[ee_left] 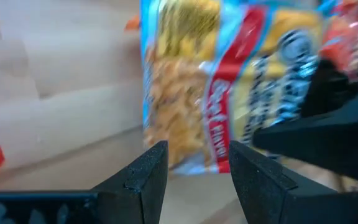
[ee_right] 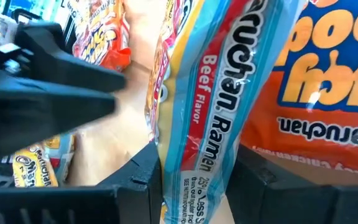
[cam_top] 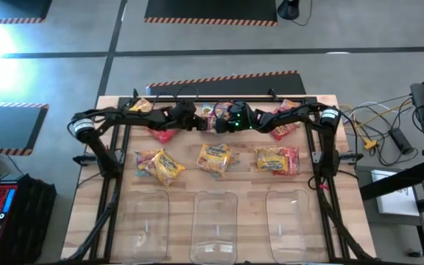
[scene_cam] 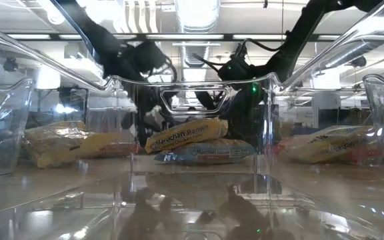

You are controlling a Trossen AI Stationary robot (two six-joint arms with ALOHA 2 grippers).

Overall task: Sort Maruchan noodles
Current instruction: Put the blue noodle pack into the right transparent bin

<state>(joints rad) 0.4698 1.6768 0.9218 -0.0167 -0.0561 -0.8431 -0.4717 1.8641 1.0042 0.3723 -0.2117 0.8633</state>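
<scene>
Right gripper (ee_right: 191,180) clamped on a light blue Maruchan packet (ee_right: 207,106).

Both my grippers meet at the far middle of the table (cam_top: 87,213); my left gripper (ee_left: 194,174) hangs just beside, fingers apart, gripping nothing. More packets (cam_top: 216,157) lie in a row before three clear bins (cam_top: 216,221).

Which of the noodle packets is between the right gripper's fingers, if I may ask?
The light-blue beef packet, standing on edge in the right gripper; the others lie flat.

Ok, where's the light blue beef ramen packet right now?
The light blue packet sits between the right gripper's fingers at the table's far middle, with the left gripper close beside it.
</scene>
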